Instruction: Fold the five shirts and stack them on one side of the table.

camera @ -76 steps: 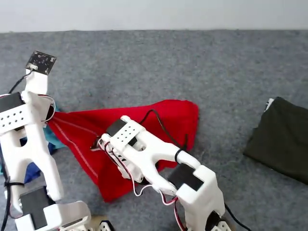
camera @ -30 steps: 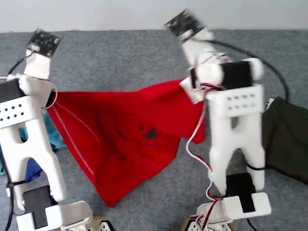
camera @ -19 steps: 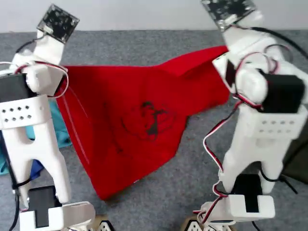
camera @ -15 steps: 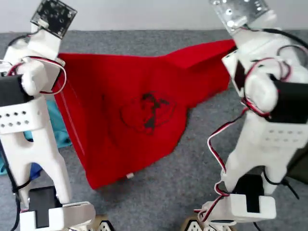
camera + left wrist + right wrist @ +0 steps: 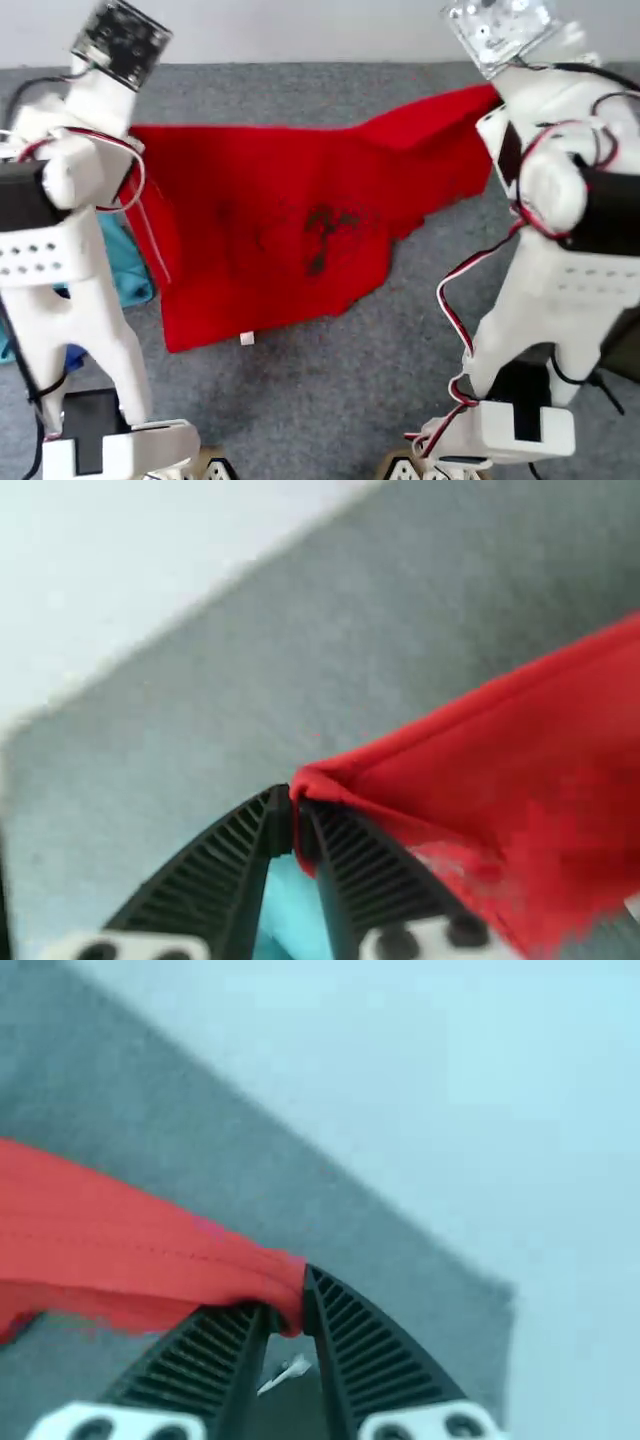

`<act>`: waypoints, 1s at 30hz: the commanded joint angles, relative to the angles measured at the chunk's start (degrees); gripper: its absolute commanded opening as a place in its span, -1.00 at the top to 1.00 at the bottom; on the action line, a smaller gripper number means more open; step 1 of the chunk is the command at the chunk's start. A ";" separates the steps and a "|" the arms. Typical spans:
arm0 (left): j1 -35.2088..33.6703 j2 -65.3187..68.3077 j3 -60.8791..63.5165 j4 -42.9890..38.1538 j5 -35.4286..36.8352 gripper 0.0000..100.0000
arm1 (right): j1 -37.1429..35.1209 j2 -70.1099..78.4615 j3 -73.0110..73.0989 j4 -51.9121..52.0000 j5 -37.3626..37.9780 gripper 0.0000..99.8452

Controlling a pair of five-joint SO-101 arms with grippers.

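Observation:
A red shirt (image 5: 280, 230) with a dark print on its chest hangs stretched between both arms above the grey table (image 5: 300, 400). The left gripper (image 5: 128, 140) is shut on one upper corner of it, and the left wrist view shows the black fingers (image 5: 330, 850) pinching the red shirt (image 5: 500, 780) at the left gripper (image 5: 295, 815). On the other side the right gripper (image 5: 492, 105) is shut on the opposite corner; in the right wrist view the red shirt (image 5: 130, 1250) runs away from the right gripper (image 5: 290, 1310). The lower hem hangs loose over the table.
A teal and blue garment (image 5: 120, 270) lies on the table behind the left arm. A dark folded shirt (image 5: 625, 345) peeks out at the right edge behind the right arm. Grey table surface lies bare in front of the red shirt. A pale wall (image 5: 300, 30) borders the far side.
Both arms rose and spread apart, lifting the red shirt off the table and stretching it out. Over the last half second the hanging lower part swung up and towards the back.

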 commanded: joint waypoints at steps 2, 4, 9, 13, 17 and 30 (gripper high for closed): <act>1.67 -0.35 15.08 1.14 -0.35 0.97 | 1.10 -1.98 6.33 2.15 0.53 0.98; 3.60 -0.26 23.08 0.26 -0.44 0.97 | 1.10 -1.98 9.76 2.15 0.53 0.98; 8.70 -0.26 41.54 -7.38 -0.44 0.97 | 1.10 -1.45 19.60 -1.54 0.26 0.98; 9.23 -0.62 45.76 -10.73 -0.35 0.92 | 2.33 0.04 21.54 -4.26 0.18 0.98; 9.05 -0.88 40.04 -4.31 -0.26 0.73 | 2.68 1.27 21.54 -5.05 0.18 0.98; 17.32 -10.90 29.76 1.23 0.09 0.71 | 1.63 1.27 21.19 -9.10 0.26 0.98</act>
